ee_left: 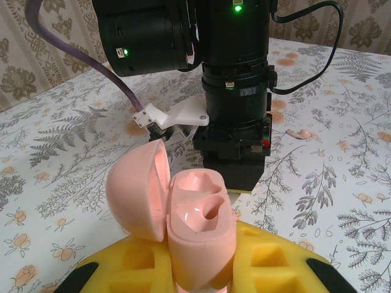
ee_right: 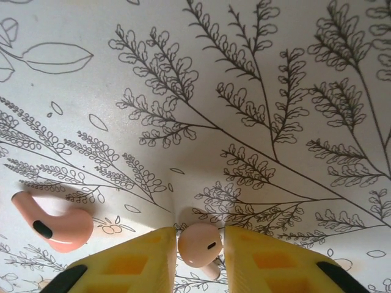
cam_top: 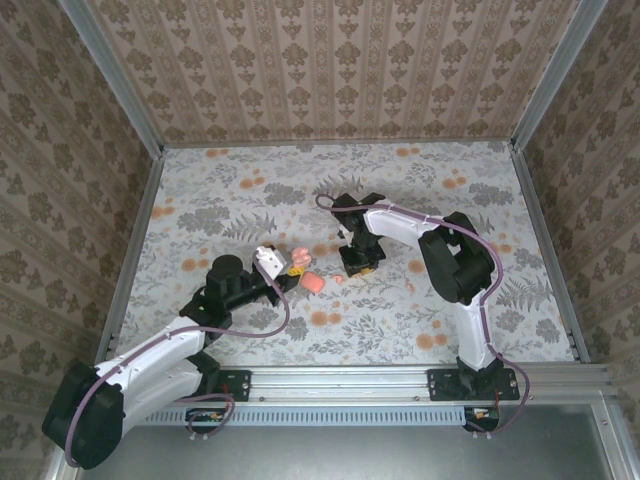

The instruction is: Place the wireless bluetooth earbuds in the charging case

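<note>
1. One charging case (ee_left: 198, 226), pale pink, stands upright between the yellow fingers (ee_left: 275, 256) of the left tool (ee_left: 201, 278), which is clamped on its lower body. Its lid is swung open toward nine o'clock, and two glossy sockets show in its top.
2. There are two earbuds in the right wrist view. One earbud (ee_right: 200, 244) sits on the surface (ee_right: 244, 91) between the yellow fingers (ee_right: 122, 265) of the right tool (ee_right: 200, 247). The fingers stand just beside it on both sides; I cannot tell whether they press it.
3. The other earbud (ee_right: 52, 223) lies loose at nine o'clock from the first, with a dark oval mark on its stem.
4. From the left wrist, a single earbud (ee_left: 299, 132) lies at two o'clock from the case.
5. From above, the right tool (cam_top: 357, 265) is at three o'clock from the left tool (cam_top: 293, 265), and they are apart. A coral-red piece (cam_top: 313, 283) lies at five o'clock from the left tool; I cannot tell what it is.
6. The right arm (ee_left: 235, 91) shows three green lights (ee_left: 235, 8). The small print on its collar is too small to read.
7. The surface carries a cloth (cam_top: 250, 340) printed with grey ferns and orange flowers.
</note>
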Tool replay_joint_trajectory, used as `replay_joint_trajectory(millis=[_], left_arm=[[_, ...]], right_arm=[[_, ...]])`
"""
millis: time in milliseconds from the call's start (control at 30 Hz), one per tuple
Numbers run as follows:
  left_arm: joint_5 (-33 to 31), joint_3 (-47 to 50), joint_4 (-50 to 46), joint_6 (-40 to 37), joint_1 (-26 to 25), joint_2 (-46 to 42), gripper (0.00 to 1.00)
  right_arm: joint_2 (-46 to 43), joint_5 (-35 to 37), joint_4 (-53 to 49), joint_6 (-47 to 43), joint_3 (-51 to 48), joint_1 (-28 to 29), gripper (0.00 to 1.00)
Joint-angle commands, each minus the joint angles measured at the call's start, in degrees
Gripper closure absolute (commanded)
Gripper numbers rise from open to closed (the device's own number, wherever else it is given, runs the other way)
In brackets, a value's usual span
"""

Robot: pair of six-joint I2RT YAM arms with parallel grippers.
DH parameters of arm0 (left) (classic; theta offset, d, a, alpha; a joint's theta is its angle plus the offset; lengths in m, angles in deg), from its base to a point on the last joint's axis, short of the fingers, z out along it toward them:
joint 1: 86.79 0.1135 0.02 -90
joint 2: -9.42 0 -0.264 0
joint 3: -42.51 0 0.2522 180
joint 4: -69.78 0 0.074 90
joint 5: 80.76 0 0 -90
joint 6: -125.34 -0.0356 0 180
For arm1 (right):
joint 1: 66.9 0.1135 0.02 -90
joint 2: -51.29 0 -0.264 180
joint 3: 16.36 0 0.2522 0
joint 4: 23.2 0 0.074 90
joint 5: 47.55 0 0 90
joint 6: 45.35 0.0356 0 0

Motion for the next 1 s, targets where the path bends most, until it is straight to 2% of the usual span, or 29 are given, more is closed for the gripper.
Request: replay_joint_trajectory(millis=[0,300,467,700,967], left_arm=[[0.1,-0.5,0.5,-1.1,-0.2,-0.4,0.88],[0.0,0.0,2.5,-0.5,-0.2,1.9,0.88],[-2.0,0.8,9.5,1.4,-0.2,7.1,0.89],[-4.2,0.3,19.2,3.4,-0.3,16.0,0.89],[-5.3,-0.2,30.1,5.1,-0.4,25.4,0.89]], right_arm=[[0.8,1.6,0.2,0.6,0.0,-0.1,0.76],[-3.2,1.6,4.5,2.6,-3.5,-0.4,0.8],[-8.8,0.3,11.1,6.1,-9.4,-1.5,0.81],[-21.2,-0.8,32.3,13.9,-23.4,-3.3,0.81],[-27.1,-2.2,51.5,17.4,-33.2,-4.1,0.82]])
